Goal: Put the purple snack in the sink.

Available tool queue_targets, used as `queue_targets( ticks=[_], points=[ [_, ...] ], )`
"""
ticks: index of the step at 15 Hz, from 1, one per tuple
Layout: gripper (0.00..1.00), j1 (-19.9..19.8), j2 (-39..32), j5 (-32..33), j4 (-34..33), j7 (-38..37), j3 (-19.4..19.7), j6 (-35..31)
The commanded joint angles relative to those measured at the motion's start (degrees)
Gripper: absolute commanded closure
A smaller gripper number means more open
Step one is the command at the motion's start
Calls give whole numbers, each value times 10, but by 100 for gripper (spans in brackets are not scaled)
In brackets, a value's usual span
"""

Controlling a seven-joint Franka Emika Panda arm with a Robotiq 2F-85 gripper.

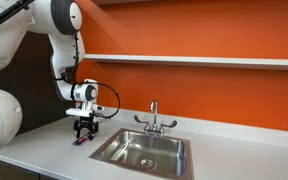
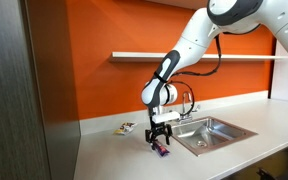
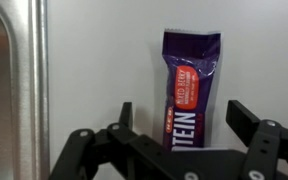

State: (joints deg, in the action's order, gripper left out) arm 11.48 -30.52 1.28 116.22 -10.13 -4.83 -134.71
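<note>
The purple snack (image 3: 189,85) is a flat oblong purple packet with an orange mark and white letters. It lies flat on the white counter just beside the sink's rim (image 3: 29,80). In the wrist view my gripper (image 3: 180,125) is open, with one finger on each side of the packet's near end and a gap to each. In both exterior views the gripper (image 1: 83,130) (image 2: 160,141) hangs straight down over the snack (image 1: 81,141) (image 2: 162,151), next to the steel sink (image 1: 144,150) (image 2: 212,131).
A chrome two-handled faucet (image 1: 154,120) stands behind the basin. A small light-coloured packet (image 2: 126,128) lies on the counter near the orange wall. A shelf (image 2: 199,56) runs along the wall above. The counter's front edge is well away from the gripper.
</note>
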Motion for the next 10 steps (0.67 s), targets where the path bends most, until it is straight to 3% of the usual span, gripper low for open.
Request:
queue_targets(
  ticks=[1, 7, 8, 10],
  points=[
    [35, 1, 2, -5, 2, -13, 3, -8],
    [81, -2, -1, -13, 0, -8, 1, -8],
    [88, -2, -1, -15, 0, -9, 1, -9],
    [90, -3, -3, -16, -1, -10, 3, -8]
  ],
)
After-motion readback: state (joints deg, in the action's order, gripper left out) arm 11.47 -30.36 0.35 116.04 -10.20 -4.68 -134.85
